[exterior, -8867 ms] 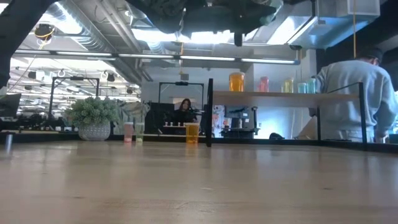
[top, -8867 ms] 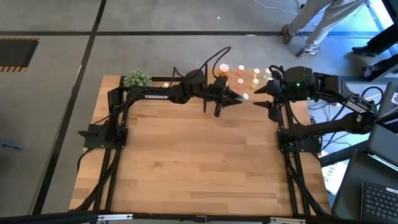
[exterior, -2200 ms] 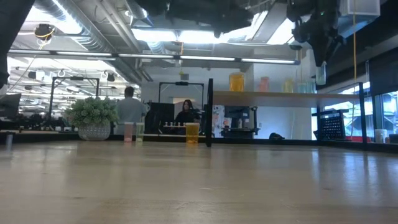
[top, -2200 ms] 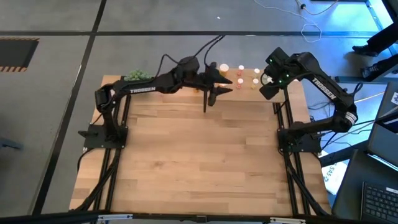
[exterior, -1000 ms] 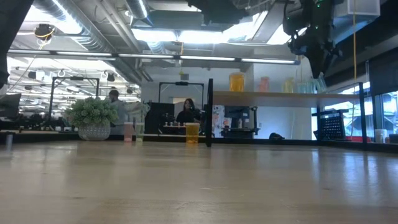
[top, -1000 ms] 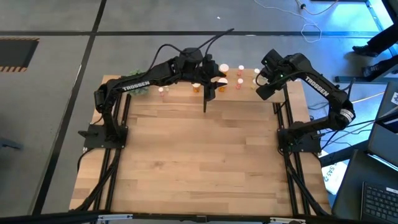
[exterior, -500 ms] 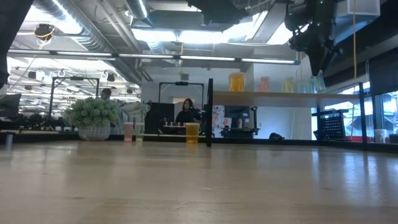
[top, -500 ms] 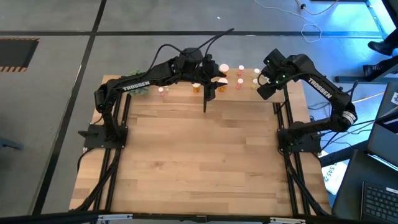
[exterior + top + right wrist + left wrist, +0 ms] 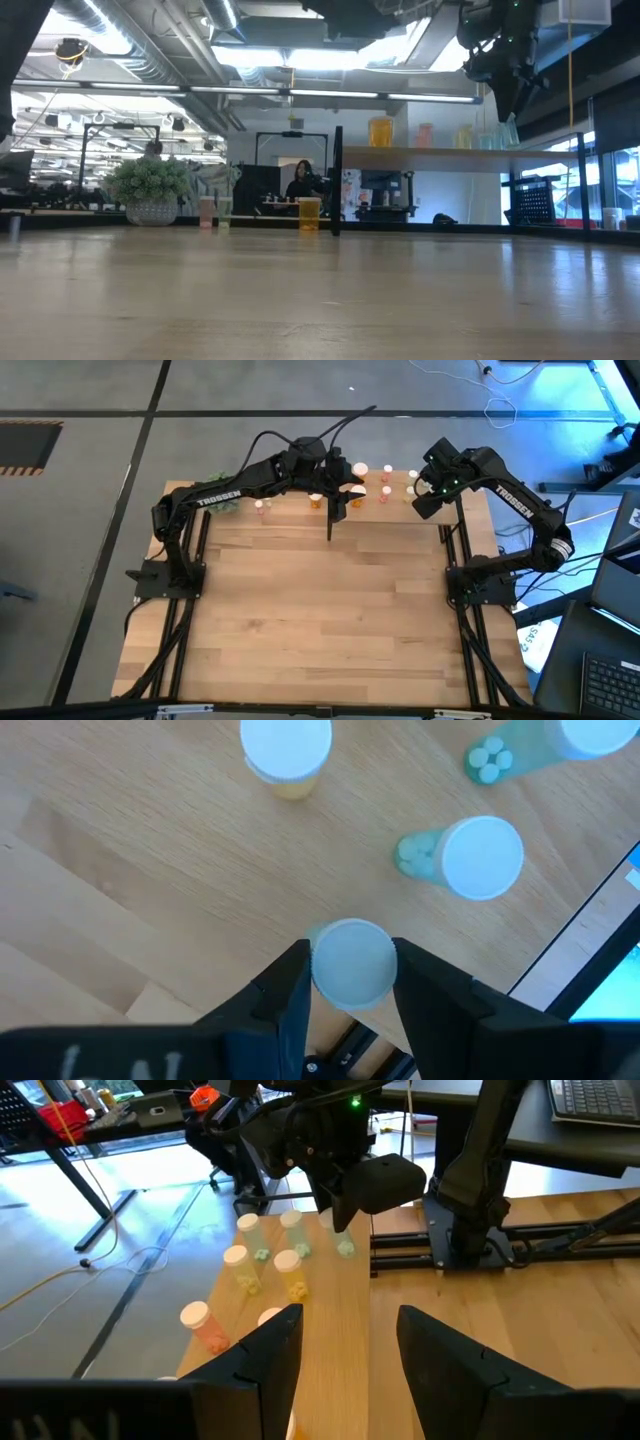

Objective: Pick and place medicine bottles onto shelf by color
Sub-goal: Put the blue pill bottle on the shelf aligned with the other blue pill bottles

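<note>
Across the bare wooden tabletop (image 9: 320, 610), nothing stands between the arm bases; the work is all at the far edge. There, three loose bottles wait in line on the table beside a potted plant (image 9: 152, 185): an orange bottle (image 9: 309, 213), a pink bottle (image 9: 207, 212) and a pale greenish one next to it, none yet sorted.

Above the near corner of the shelf (image 9: 440, 153) hangs the left gripper (image 9: 345, 1350), its fingers spread with nothing between them. It looks free to drop to the loose bottles just beside it.

At the shelf's other end, the right gripper (image 9: 350, 952) points straight down, its fingers clamped on the white cap of a green bottle (image 9: 510, 132). It holds this bottle upright, so that it can be set down standing. The base is level with the board; whether it touches cannot be told. Two other green bottles (image 9: 478, 856) stand close by, which explains the spot chosen: like goes with like. A yellow bottle (image 9: 287, 745) stands farther along, then pink, and a large orange bottle on the shelf (image 9: 380, 132) closes the row, so the colours run in order along the board.
</note>
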Controlling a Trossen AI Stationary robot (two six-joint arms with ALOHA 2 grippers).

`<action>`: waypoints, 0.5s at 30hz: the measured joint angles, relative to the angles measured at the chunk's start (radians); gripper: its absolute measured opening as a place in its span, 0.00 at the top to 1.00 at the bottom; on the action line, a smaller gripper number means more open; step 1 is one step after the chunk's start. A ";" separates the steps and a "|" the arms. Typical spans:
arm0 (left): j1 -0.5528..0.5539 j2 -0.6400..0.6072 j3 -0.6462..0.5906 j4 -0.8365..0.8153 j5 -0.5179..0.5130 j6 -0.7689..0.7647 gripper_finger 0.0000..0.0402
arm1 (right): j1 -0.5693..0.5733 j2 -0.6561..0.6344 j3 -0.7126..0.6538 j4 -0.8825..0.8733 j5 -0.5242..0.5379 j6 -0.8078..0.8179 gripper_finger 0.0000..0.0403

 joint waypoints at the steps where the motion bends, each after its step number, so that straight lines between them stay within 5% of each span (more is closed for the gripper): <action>1: 0.000 0.000 0.000 0.000 0.000 0.000 0.60 | 0.000 0.000 0.000 0.000 0.000 0.000 0.66; 15: 0.000 0.000 0.000 0.000 0.000 0.007 0.60 | 0.002 0.000 0.000 -0.010 0.000 -0.011 0.66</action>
